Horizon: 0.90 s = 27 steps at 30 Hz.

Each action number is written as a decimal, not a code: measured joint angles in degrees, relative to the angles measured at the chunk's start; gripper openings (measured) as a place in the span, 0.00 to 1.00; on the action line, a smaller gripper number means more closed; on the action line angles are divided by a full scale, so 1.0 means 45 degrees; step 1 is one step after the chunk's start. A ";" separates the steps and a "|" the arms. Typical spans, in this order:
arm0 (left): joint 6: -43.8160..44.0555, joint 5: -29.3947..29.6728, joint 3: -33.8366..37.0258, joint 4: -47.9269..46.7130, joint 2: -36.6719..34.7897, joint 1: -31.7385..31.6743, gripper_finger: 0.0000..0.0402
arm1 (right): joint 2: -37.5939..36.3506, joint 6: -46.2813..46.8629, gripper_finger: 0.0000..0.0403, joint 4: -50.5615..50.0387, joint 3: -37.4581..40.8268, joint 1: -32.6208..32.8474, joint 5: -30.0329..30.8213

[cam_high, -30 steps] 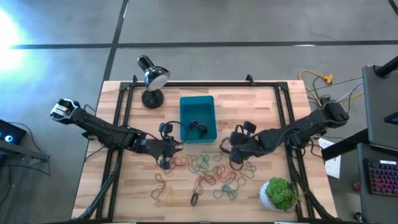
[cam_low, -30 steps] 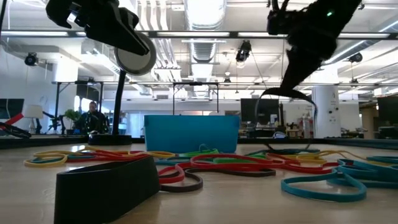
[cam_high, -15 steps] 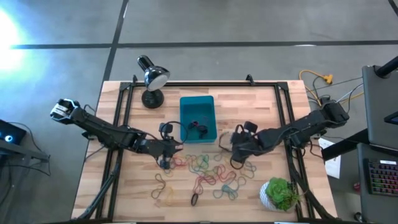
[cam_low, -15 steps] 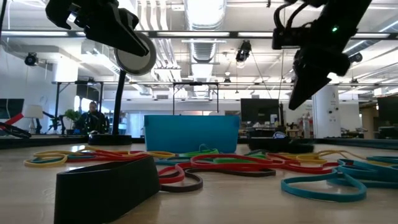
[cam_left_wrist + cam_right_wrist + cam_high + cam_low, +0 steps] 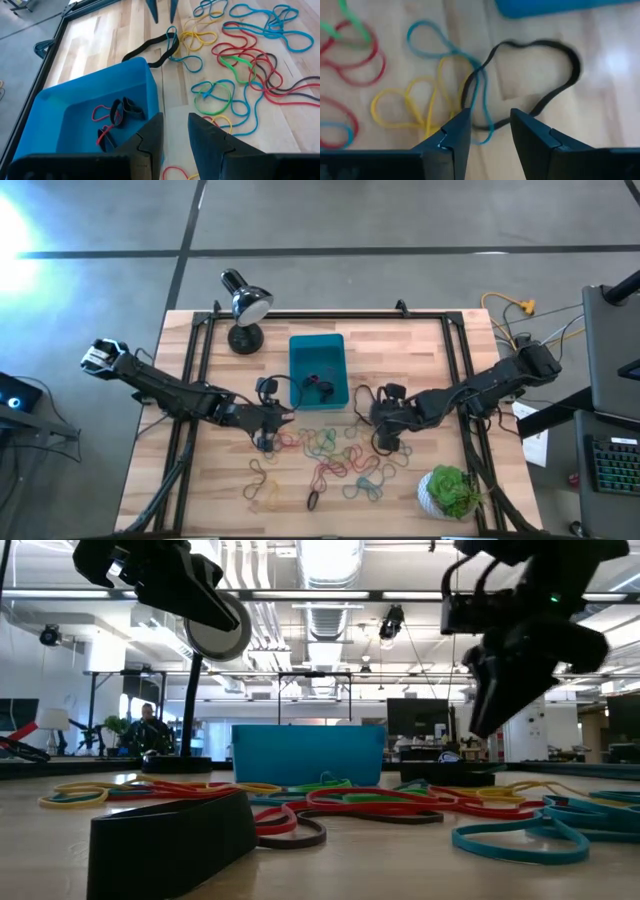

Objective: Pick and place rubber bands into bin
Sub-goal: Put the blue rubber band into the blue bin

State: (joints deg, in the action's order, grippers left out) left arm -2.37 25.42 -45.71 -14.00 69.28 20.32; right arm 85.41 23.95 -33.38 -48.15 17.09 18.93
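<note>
From above, the teal bin (image 5: 318, 369) sat at the middle of the tabletop (image 5: 420, 350), 1 bin only, with a small dark tangle of bands inside. The loose rubber bands (image 5: 330, 460) lay scattered in front of it. The left tool (image 5: 285, 416) hung by the bin's near left corner; the right tool (image 5: 377, 430) hung off its near right corner, above the spread's edge. 1 black lamp (image 5: 243, 310) and 1 potted plant (image 5: 452, 492) stood at opposite corners.

At tabletop height, the bin's wall (image 5: 308, 754) rose behind red, green, yellow and blue loops (image 5: 380, 802). The right tool (image 5: 488, 705) hung clear above them, holding nothing.

The left wrist camera showed about 4 bands in the bin (image 5: 90, 115): red ones (image 5: 105, 116) and black ones (image 5: 128, 108). Its own fingers (image 5: 150, 137) stood slightly parted, empty, above the bin's wall.

The right wrist camera showed 1 black band (image 5: 540, 75) lying on the wood just beside the bin's wall (image 5: 555, 6), overlapping a blue loop (image 5: 447, 55) and a yellow one (image 5: 415, 107). The fingers (image 5: 450, 140) stood apart, gripping nothing, the black band just ahead of them.
</note>
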 joint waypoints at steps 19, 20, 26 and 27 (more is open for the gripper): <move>0.0005 0.0035 0.0024 0.0024 0.0000 0.0000 0.19 | -0.0005 0.0320 0.23 0.1573 0.1692 -0.0032 -0.0867; 0.0006 0.0035 0.0024 0.0024 0.0000 0.0000 0.19 | -0.0005 0.0333 0.23 0.1610 0.1728 -0.0028 -0.0867; 0.0005 0.0035 0.0024 0.0068 0.0000 -0.0001 0.19 | -0.0005 0.0305 0.23 0.1680 0.1750 -0.0027 -0.0838; 0.0005 0.0035 0.0028 0.0063 0.0000 0.0003 0.19 | -0.0005 0.0296 0.23 0.1745 0.1750 -0.0027 -0.0838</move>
State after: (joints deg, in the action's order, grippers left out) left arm -2.35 25.58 -45.59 -13.72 69.28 20.33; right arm 85.38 25.28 -25.53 -40.27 16.97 15.16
